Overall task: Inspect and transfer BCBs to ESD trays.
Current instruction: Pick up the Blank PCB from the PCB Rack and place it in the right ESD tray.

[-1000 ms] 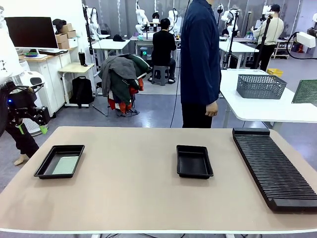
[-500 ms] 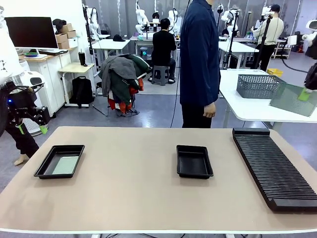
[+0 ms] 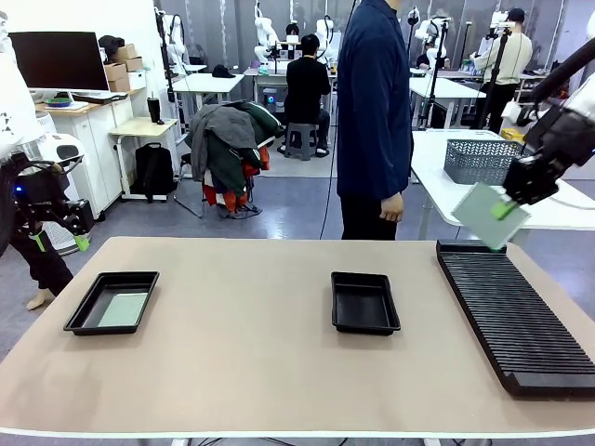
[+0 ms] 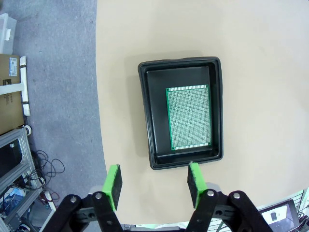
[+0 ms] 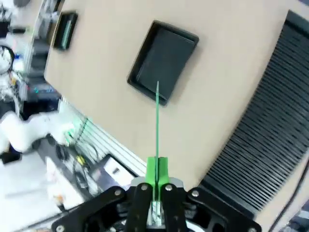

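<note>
1. Front view: the right claw (image 3: 507, 206) is up in the air at the far right, above the far end of the long black rack (image 3: 509, 316). It pinches a green board (image 3: 483, 216) by one edge, and the board is tilted.
2. Right wrist view: the claw's fingers are closed tight on that board, which looks like a thin green line from here. The middle tray (image 5: 163, 60) is well below it and looks empty.
3. Left wrist view: the left claw (image 4: 154, 179) is wide apart and holds nothing. It hangs high over the left tray (image 4: 155, 116), near the left edge of the table (image 4: 270, 72).
4. The other board (image 4: 189, 117) lies flat inside the left tray, so that part looks done.
5. I think the job is about half done. The board in the air has yet to be laid in a tray, most likely the empty middle one.
6. A person (image 3: 375, 111) stands at the far side of the table.
</note>
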